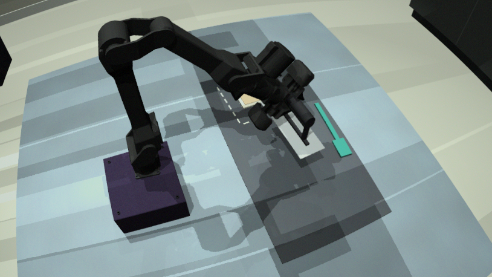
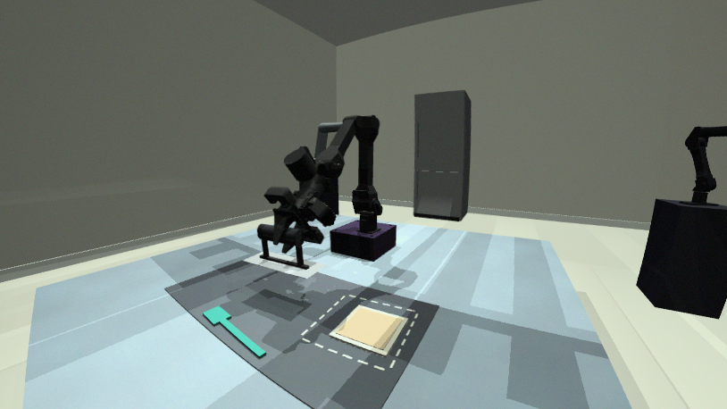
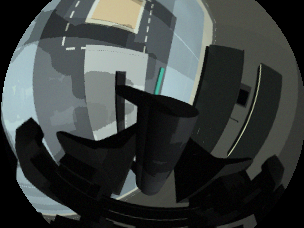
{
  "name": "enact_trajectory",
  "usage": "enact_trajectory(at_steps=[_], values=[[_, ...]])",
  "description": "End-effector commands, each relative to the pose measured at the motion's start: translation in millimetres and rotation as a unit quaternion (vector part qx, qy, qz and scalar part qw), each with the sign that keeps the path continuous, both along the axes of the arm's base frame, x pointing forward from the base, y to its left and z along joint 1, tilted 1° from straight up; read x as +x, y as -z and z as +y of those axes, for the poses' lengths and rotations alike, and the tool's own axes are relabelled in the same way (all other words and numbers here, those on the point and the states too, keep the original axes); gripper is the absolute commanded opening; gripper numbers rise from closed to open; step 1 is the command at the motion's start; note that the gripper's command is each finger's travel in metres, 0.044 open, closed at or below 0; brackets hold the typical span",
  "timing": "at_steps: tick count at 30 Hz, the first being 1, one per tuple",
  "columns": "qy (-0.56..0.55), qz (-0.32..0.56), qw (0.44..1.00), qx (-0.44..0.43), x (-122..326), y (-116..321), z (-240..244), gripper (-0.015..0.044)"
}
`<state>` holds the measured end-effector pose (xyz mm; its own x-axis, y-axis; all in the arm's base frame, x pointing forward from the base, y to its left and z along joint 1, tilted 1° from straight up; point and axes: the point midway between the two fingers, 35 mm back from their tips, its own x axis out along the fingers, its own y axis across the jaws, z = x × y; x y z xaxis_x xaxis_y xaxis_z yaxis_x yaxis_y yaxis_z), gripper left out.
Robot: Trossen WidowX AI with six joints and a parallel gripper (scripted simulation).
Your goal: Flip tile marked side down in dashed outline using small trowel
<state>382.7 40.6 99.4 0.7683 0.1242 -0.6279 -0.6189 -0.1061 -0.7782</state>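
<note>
Trowel [image 1: 310, 149] [image 2: 310, 271] [image 3: 100, 70] in 1 gripper [image 1: 291, 103] [image 2: 288, 237] [image 3: 158, 126] (aloft)

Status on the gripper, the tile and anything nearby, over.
Tool shut on trowel. Tile flat inside dashed outline. Green spatula-shaped piece lying on mat, outside the outline.

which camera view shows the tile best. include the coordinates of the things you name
The exterior view: there the tile [image 1: 249, 100] [image 2: 370, 326] [image 3: 117, 13] shows whole, inside the dashed outline [image 1: 228, 104] [image 2: 346, 355] [image 3: 149, 26]. The top view shows only a part, the arm [image 1: 192, 46] [image 2: 365, 157] covering the rest; the wrist view cuts it off at the upper edge.
</note>
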Motion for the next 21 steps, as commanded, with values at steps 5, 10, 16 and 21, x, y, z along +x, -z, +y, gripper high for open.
enact_trajectory(at_steps=[5,10,16,21], values=[[-0.003,-0.010,1.000,0.001,3.3,-6.4,0.9,0.0000],[-0.003,-0.008,1.000,0.001,2.9,-5.6,0.8,0.0000],[0.000,0.001,1.000,0.000,-0.4,0.5,0.0,0.0000],[0.014,0.010,1.000,0.006,2.2,1.6,-2.8,0.0000]])
